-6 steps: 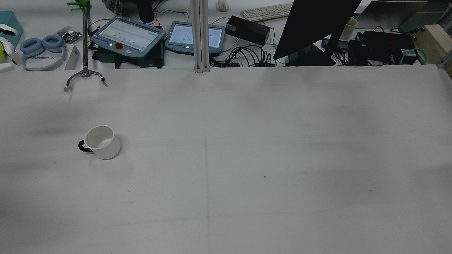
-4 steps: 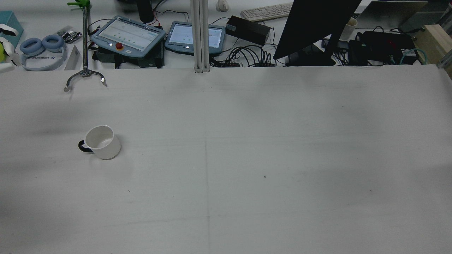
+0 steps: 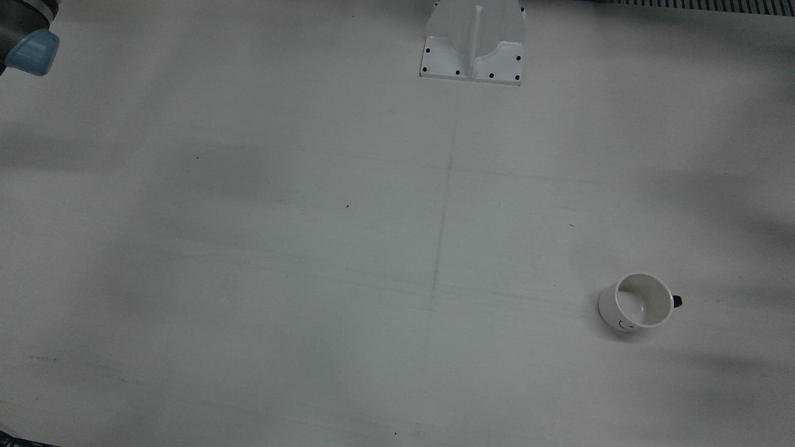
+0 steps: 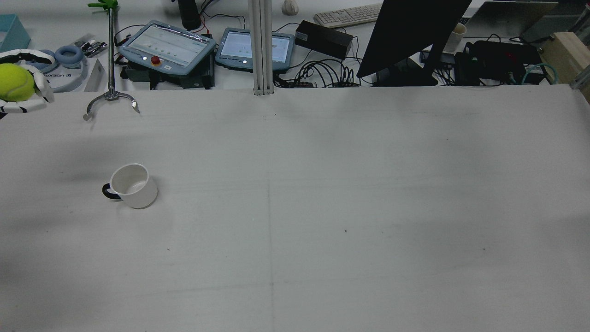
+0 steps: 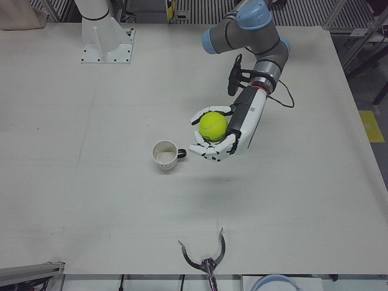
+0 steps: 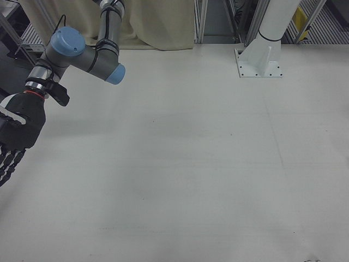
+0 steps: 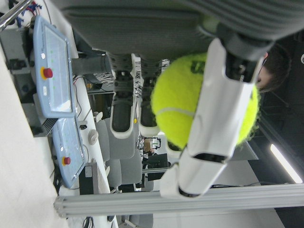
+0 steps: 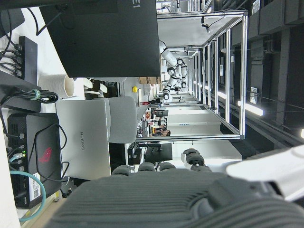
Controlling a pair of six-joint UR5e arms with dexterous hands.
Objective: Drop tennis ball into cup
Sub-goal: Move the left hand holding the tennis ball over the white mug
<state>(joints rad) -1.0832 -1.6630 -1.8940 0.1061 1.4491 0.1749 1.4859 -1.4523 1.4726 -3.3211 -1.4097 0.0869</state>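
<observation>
Left-front view: left robot hand grasps tennis ball, fingers curled around it, just beside cup near desk left-front part. Ball light, fuzzy, springy (may bounce out): release low over rim. Right robot hand idle, fingers spread.

right hand cut off; fingers unclear

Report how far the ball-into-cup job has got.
Done: the left hand is closed around the yellow-green tennis ball, clear of the table. In hand: in the left-front view it hangs beside the white mug with a dark handle, not above the opening. Left: centre the ball over the mug, which is empty in the front view, and release. The right hand is at the table's edge, holding nothing visible.
</observation>
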